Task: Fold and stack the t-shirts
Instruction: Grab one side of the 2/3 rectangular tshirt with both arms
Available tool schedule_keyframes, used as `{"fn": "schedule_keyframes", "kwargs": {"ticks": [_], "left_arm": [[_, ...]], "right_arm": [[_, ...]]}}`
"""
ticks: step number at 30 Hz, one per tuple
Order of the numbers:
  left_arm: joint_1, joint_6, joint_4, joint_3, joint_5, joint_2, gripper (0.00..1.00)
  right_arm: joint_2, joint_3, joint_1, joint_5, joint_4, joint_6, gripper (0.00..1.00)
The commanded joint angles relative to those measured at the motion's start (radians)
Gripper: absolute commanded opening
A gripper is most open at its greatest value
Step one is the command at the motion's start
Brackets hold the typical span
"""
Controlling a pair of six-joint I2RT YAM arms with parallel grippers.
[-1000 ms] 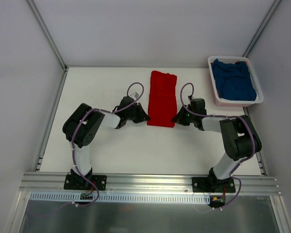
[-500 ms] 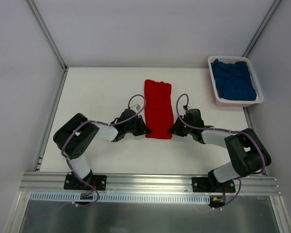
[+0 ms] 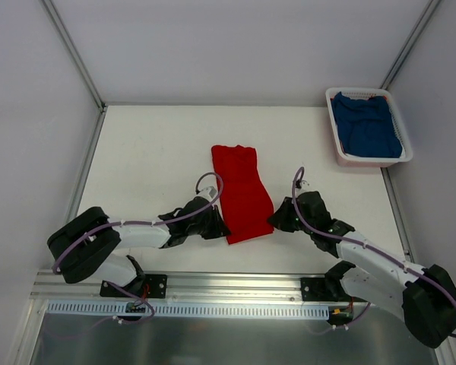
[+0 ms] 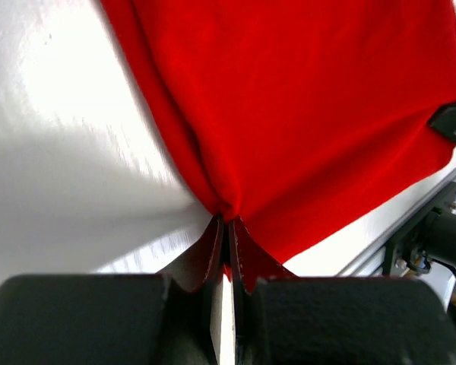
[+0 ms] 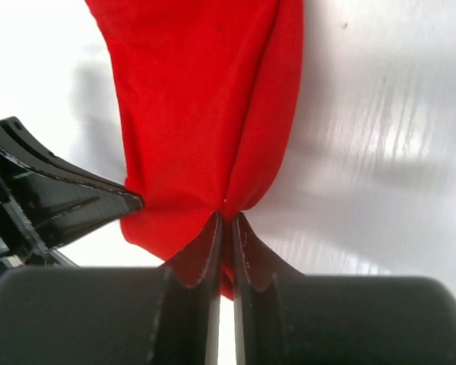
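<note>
The red t-shirt lies folded into a long narrow strip on the white table, slanting from the middle toward the near edge. My left gripper is shut on its near left corner; the wrist view shows red cloth pinched between the jaws. On the other side my right gripper is shut on the near right corner, with the cloth bunched at the jaw tips. The blue t-shirt lies crumpled in the white basket at the back right.
The aluminium rail runs along the table's near edge, nearer to me than both grippers. Grey walls close in the left, back and right sides. The left gripper's black finger shows in the right wrist view, close beside the cloth.
Both grippers have pulled the red t-shirt toward the near edge of the table, and its far end has swung left. Both arms have stretched out low along the table.
</note>
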State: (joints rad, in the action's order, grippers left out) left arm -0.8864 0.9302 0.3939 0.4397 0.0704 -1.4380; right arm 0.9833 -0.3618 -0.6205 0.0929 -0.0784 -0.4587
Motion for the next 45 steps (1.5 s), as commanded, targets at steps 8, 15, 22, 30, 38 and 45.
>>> {"fn": "schedule_keyframes", "kwargs": {"ticks": [8,15,22,30,38,45], "left_arm": [[-0.014,0.007,-0.135,0.017,-0.058,0.03,0.4],[-0.016,0.005,-0.136,0.039,-0.041,-0.019,0.8],[-0.017,0.032,-0.144,0.016,-0.058,0.016,0.77],[-0.091,0.143,-0.127,-0.062,-0.122,0.07,0.73],[-0.158,0.229,0.032,-0.105,-0.141,-0.019,0.71],[-0.178,0.256,0.115,-0.105,-0.127,-0.107,0.68]], "right_arm": [[-0.023,0.011,-0.019,-0.056,0.095,-0.028,0.22],[-0.026,0.015,-0.028,-0.067,0.108,-0.028,0.47],[-0.044,0.015,-0.028,-0.087,0.144,-0.005,0.53],[-0.04,0.029,-0.028,-0.121,0.141,-0.006,0.53],[-0.023,0.04,-0.027,-0.127,0.12,-0.005,0.53],[0.024,0.07,-0.018,-0.122,0.049,-0.008,0.52]]}}
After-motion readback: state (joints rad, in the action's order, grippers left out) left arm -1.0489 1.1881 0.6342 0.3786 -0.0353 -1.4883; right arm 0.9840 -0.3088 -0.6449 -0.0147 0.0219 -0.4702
